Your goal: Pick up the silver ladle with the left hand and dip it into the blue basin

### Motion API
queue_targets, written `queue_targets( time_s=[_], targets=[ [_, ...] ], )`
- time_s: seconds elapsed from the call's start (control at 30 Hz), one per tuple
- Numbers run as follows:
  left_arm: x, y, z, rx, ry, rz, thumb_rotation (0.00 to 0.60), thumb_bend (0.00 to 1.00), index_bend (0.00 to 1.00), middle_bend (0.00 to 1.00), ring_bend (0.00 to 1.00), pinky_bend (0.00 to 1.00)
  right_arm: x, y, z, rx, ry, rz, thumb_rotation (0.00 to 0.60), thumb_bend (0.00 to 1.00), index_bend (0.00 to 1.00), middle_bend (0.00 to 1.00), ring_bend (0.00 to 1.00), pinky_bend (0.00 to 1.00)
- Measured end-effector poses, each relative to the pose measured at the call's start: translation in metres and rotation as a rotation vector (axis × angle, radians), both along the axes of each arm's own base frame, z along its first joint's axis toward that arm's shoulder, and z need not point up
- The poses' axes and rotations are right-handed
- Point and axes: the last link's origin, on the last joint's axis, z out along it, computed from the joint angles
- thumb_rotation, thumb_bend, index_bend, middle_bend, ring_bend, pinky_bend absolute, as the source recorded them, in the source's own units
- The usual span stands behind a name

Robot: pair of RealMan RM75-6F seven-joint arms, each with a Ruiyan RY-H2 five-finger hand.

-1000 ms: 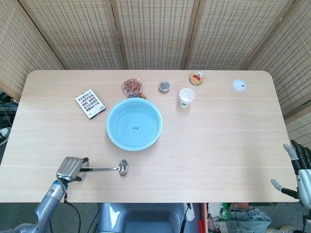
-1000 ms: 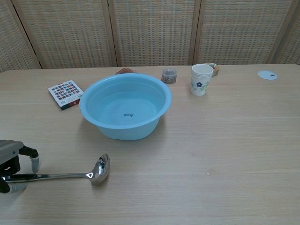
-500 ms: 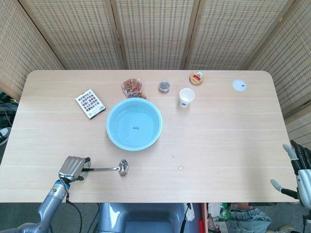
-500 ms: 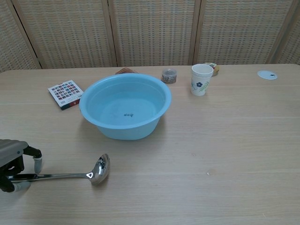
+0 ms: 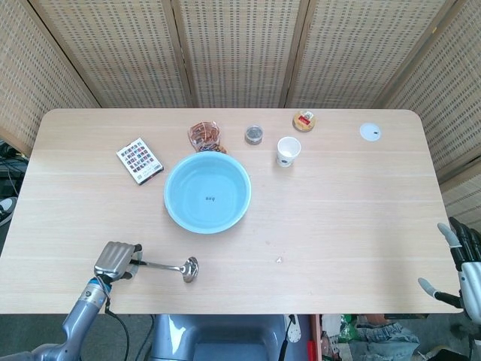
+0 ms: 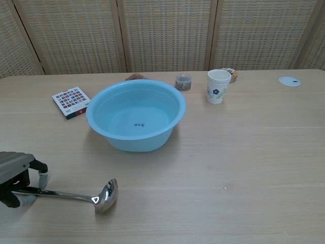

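The silver ladle (image 5: 164,265) lies low over the table near the front left edge, its bowl (image 6: 105,194) pointing right. My left hand (image 5: 116,259) grips the end of its handle, fingers curled around it; in the chest view the left hand (image 6: 18,175) sits at the far left edge. The blue basin (image 5: 167,199) stands further back, to the right of that hand, with a little water inside; the basin's outer wall (image 6: 137,141) faces me. My right hand (image 5: 462,265) hangs off the table's right front corner, fingers apart and holding nothing.
Behind the basin are a patterned card box (image 5: 140,160), a brown wrapped snack (image 5: 204,136), a small jar (image 5: 254,134), a paper cup (image 5: 288,150), an orange tin (image 5: 304,120) and a white disc (image 5: 370,132). Wicker screens close off the back.
The ladle has swung in my left hand: its bowl slid toward the front edge and slightly left. The hand shifted a little rightward. The right hand has not moved.
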Motion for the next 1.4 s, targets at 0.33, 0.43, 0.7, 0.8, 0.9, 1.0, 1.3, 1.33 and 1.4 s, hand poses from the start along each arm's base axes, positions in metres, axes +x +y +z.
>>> queue_targets(
  time_s=[0.33,0.43,0.7,0.8,0.9,1.0,1.3,1.33,1.4],
  targets=[
    [0.01,0.009,0.021,0.059,-0.033,-0.022,0.6,0.49,0.81,0.99,0.99,1.0,0.0,-0.001,-0.002,0.007,0.005,0.0,0.6,0.0,0.0,0.0,0.0,0.0],
    [0.016,0.014,0.033,0.082,-0.042,-0.043,0.6,0.51,0.84,0.99,0.99,1.0,0.001,-0.001,-0.003,0.011,0.005,0.0,0.6,0.0,0.0,0.0,0.0,0.0],
    [0.037,0.029,0.065,0.145,-0.079,-0.104,0.6,0.53,0.86,0.99,0.99,1.0,0.0,-0.002,-0.005,0.013,0.012,-0.004,0.6,0.0,0.0,0.0,0.0,0.0],
    [0.048,0.034,0.074,0.161,-0.101,-0.123,0.6,0.54,0.86,0.99,0.99,1.0,0.0,-0.002,-0.006,0.014,0.014,-0.007,0.6,0.0,0.0,0.0,0.0,0.0],
    [0.06,0.038,0.081,0.171,-0.126,-0.143,0.6,0.54,0.86,0.99,0.99,1.0,0.0,-0.003,-0.006,0.013,0.017,-0.008,0.6,0.0,0.0,0.0,0.0,0.0],
    [0.073,0.042,0.089,0.18,-0.143,-0.169,0.6,0.54,0.86,0.99,0.99,1.0,0.0,-0.004,-0.006,0.014,0.018,-0.011,0.6,0.0,0.0,0.0,0.0,0.0],
    [0.117,0.063,0.114,0.22,-0.131,-0.251,0.6,0.54,0.86,0.99,0.99,1.0,-0.003,-0.008,-0.008,0.022,0.025,-0.027,0.6,0.0,0.0,0.0,0.0,0.0],
    [0.121,0.067,0.116,0.223,-0.122,-0.256,0.6,0.54,0.86,0.99,0.99,1.0,-0.003,-0.008,-0.008,0.02,0.026,-0.029,0.6,0.0,0.0,0.0,0.0,0.0],
    [0.131,0.077,0.12,0.228,-0.099,-0.266,0.6,0.54,0.87,0.99,0.99,1.0,-0.004,-0.01,-0.008,0.016,0.03,-0.033,0.6,0.0,0.0,0.0,0.0,0.0]
  ],
)
